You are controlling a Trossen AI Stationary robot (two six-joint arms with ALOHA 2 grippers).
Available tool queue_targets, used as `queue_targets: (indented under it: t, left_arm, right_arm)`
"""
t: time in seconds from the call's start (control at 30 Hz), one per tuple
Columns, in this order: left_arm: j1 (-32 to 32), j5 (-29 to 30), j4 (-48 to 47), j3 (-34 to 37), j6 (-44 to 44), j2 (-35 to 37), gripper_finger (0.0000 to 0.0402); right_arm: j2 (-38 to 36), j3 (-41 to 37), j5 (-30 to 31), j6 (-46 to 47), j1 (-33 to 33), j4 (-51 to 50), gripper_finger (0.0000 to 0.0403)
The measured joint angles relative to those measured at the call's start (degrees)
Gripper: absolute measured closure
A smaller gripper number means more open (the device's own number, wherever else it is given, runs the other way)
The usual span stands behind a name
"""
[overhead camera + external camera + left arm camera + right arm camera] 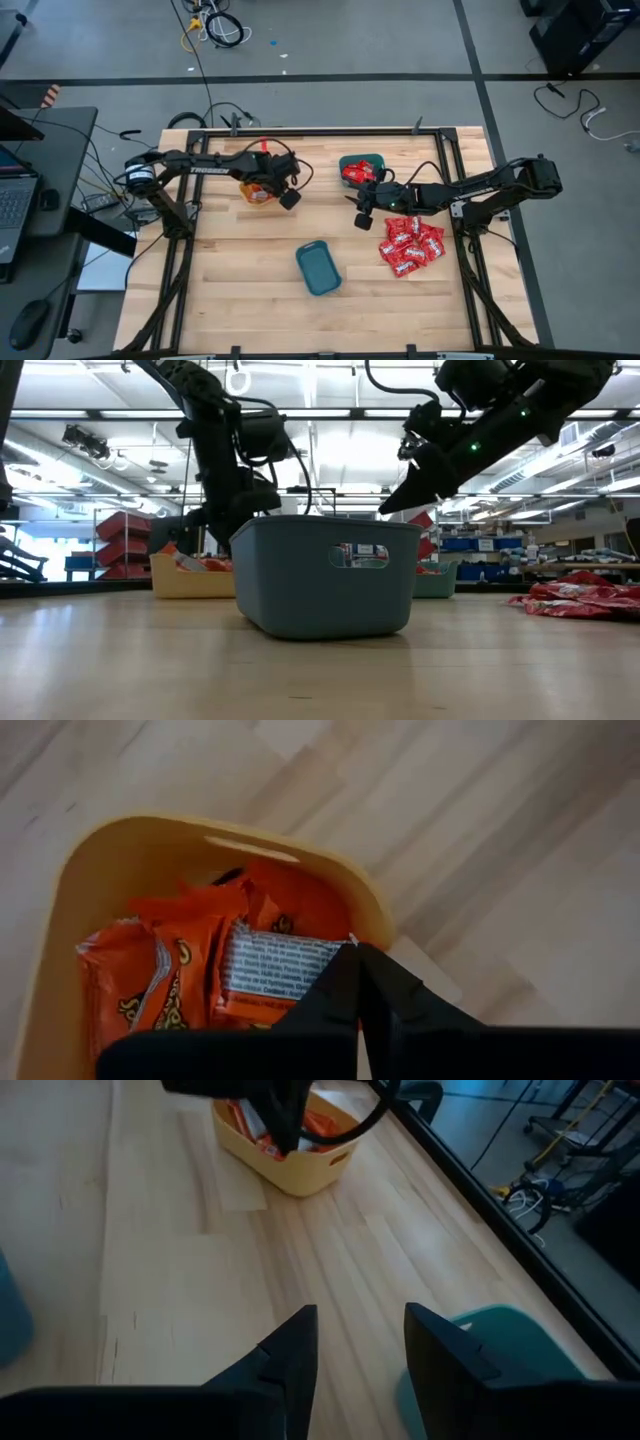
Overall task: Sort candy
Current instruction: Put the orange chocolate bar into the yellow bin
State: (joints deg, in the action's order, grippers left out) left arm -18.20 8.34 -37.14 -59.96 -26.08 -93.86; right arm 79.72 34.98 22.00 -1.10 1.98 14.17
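Lying flat, orange-and-white packets (pixel 180 980) in yellow bin (pixel 120 850), long axes unclear.

Robotics lab, framed workbench (pixel 250 255), floor cables (pixel 215 25), storage shelving (pixel 120 540), ceiling strip lights (pixel 330 450)

Orange-and-white candy (pixel 200 970) in yellow bin (pixel 120 860), red packets (pixel 410 247) — teal bins (pixel 318 268), pale wood table (pixel 240 260)

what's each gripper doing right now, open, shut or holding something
left gripper: shut, empty, above the yellow plastic bin of orange candy packets.
right gripper: open, nothing between its fingers, beside the teal plastic bin.
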Motion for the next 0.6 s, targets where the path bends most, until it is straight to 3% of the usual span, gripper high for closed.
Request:
queue_targets:
  t: [0.23, 0.6]
  left_arm:
    - [0.3, 0.0, -0.2, -0.3, 4.7, 0.0, 0.0360]
    - [0.3, 0.1, -0.5, -1.3, 13.2, 0.0, 0.0269]
  right_arm:
    - [-0.5, 0.0, 0.0, -0.1, 0.0, 0.4, 0.0261]
    - [-1.1, 0.0, -0.8, 0.0, -0.1, 0.7, 0.0235]
